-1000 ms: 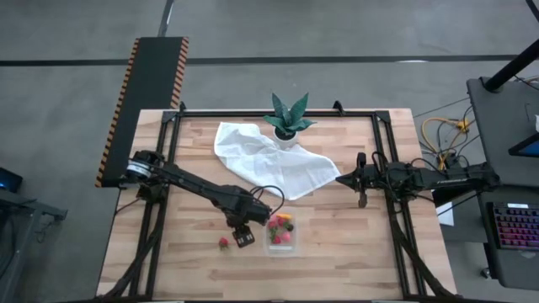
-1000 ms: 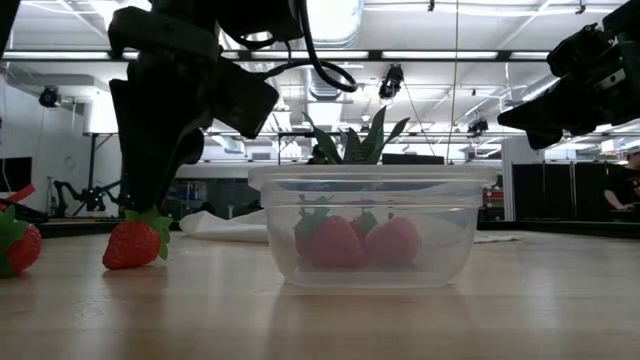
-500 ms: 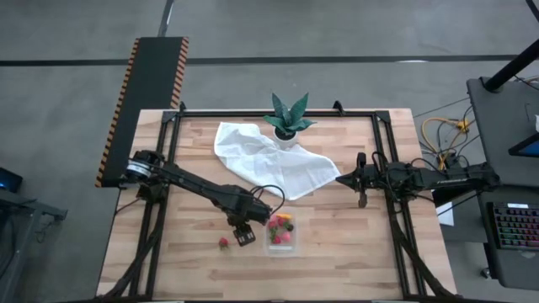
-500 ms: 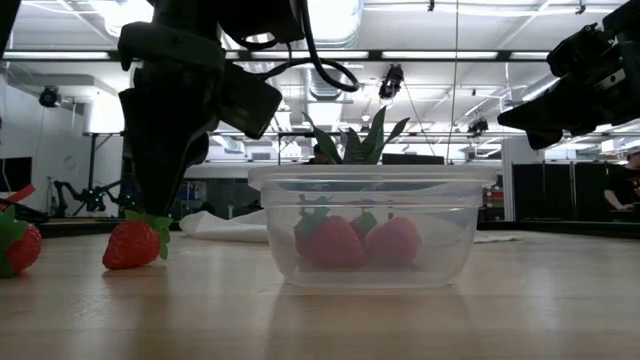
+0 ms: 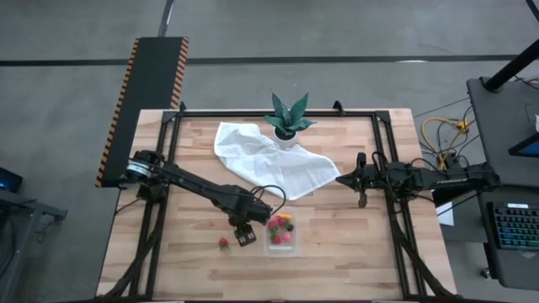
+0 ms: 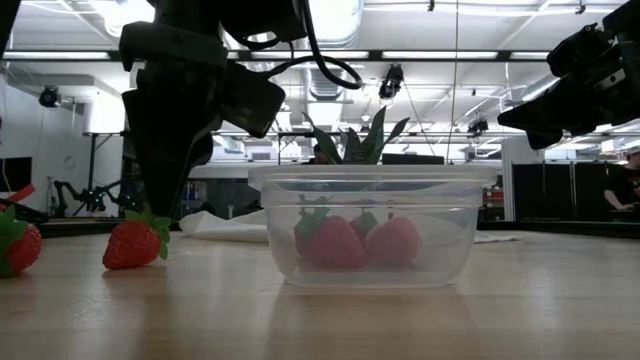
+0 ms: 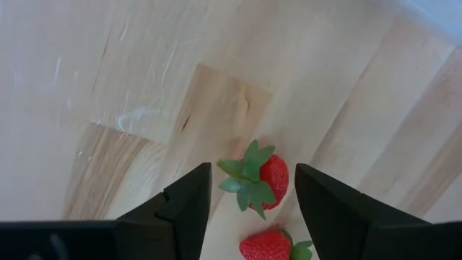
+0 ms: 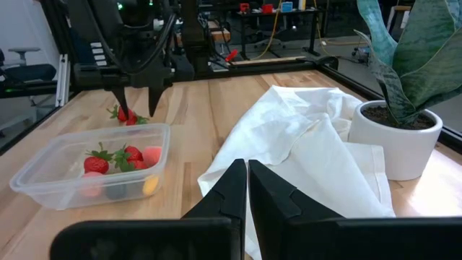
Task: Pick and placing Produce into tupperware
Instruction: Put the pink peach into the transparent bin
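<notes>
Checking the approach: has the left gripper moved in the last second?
Yes, slightly: in the low view the left gripper has shifted toward the container, above the strawberry.

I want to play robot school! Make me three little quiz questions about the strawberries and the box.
1. True or false: the left pincer is open above a strawberry lying on the table.
2. Where is the tupperware? A) under the white cloth B) beside the left pincer C) next to the potted plant
3. Fill in: the right pincer is ____.

Key: 1 true; 2 B; 3 shut
</notes>
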Robot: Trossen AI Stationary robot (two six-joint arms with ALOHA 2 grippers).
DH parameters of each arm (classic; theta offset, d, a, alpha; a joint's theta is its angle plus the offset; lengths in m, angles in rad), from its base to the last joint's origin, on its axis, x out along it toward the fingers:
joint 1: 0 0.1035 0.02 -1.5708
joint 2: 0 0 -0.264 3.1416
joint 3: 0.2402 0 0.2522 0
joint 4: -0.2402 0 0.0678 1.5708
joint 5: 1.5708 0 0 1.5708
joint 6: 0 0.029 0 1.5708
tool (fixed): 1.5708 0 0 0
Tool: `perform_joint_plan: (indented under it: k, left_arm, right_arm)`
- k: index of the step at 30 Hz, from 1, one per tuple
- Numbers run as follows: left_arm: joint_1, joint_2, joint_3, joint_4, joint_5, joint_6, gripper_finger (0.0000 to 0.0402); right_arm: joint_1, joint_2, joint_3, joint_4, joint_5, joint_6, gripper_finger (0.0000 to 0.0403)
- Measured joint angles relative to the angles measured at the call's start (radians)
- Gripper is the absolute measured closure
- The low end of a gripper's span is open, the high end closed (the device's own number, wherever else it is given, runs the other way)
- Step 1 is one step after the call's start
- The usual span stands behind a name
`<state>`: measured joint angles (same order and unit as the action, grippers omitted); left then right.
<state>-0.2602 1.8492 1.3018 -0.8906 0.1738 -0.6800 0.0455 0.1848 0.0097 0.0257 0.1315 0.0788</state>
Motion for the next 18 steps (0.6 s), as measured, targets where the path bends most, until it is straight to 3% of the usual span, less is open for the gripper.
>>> perform_joint_plan:
  k: [13, 18]
  left_arm:
    - [0.0, 0.0, -0.036, -0.001, 0.003, 0.006, 0.0217]
    - [0.001, 0.0, -0.037, 0.0, 0.004, 0.006, 0.0237]
  right_arm:
    - [0.0, 0.0, 0.0, 0.0, 0.0, 0.0, 0.0394]
    - [0.0, 0.0, 0.0, 0.0, 0.0, 0.0, 0.0394]
